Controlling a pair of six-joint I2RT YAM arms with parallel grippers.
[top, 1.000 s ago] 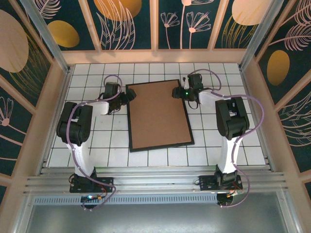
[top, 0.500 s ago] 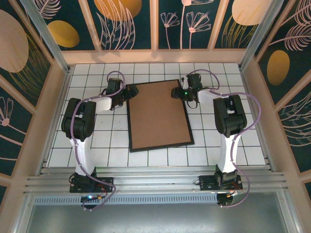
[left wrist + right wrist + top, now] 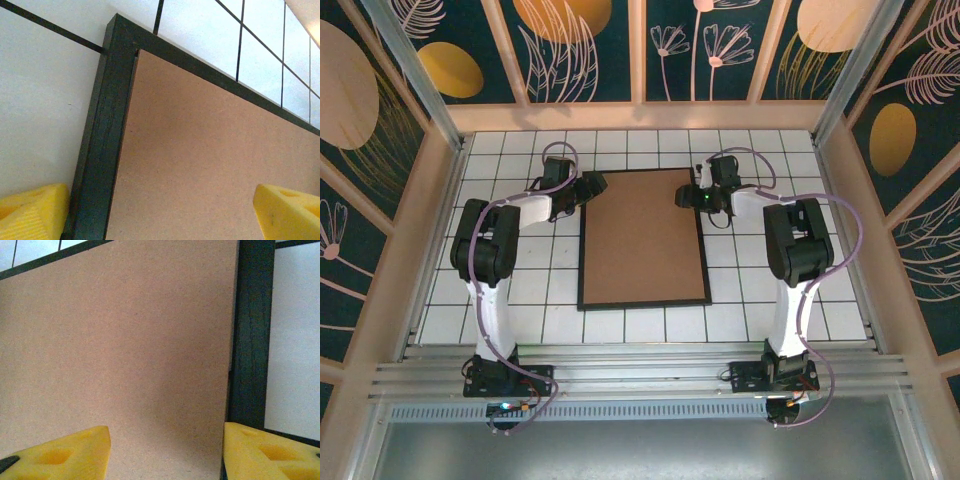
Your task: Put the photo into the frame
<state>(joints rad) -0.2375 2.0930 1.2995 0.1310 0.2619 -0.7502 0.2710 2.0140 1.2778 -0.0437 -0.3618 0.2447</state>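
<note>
Lying on white tiled table (image 3: 740,290): thin black rectangular frame (image 3: 645,303), brown cardboard board (image 3: 642,235) inside.
Left gripper (image 3: 590,185): jaws wide, astride far-left frame corner, empty.
Right gripper (image 3: 688,195): jaws half-wide, astride right frame edge, empty.

I can read no words, numbers or labels here. The board (image 3: 643,235) is bare brown. The frame (image 3: 97,165) is plain black.

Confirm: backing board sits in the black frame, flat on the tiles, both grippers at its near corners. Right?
Not the near corners. The top external view shows the left gripper and right gripper at the far corners of the frame. The backing board does sit in it, flat on the tiles.
</note>
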